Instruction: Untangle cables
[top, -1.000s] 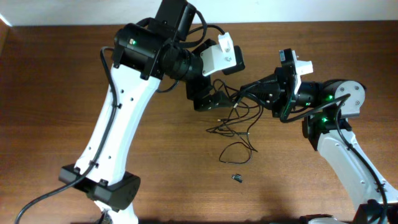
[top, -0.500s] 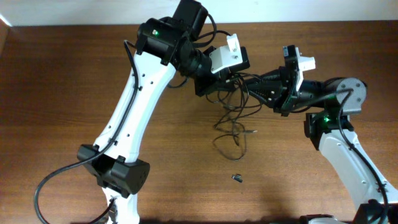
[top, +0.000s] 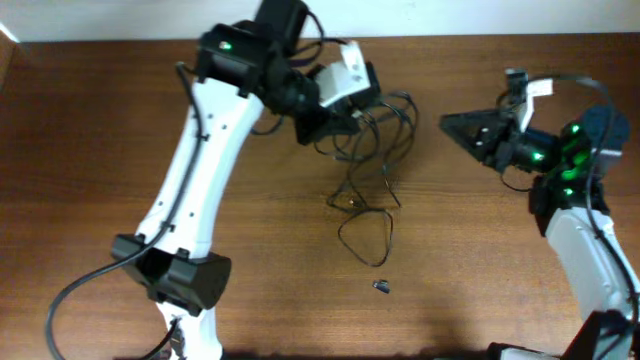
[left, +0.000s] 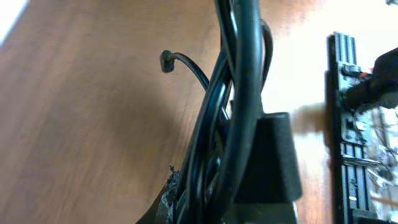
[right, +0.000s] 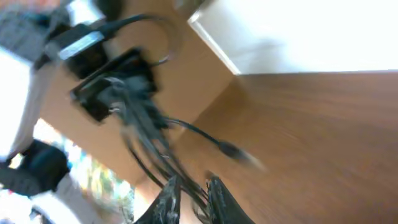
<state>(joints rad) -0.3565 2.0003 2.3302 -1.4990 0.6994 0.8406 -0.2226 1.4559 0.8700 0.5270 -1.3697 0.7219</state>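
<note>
The left hand (top: 338, 118) has clamped onto the cables (top: 365, 140) and raised the tangle, loops hanging below, while the right hand (top: 452, 125) has drawn well apart, its grip unclear, so separating strands has barely begun.

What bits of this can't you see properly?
Left wrist: how the left gripper pinches the cables; they crowd the lens, blurred.
Right wrist: whether the right gripper is open; motion blur, fingers cut by the bottom edge.
Overhead: how strands cross in the bunch; too thin, overlapping.
Overhead: what the small dark piece is; too small.
</note>
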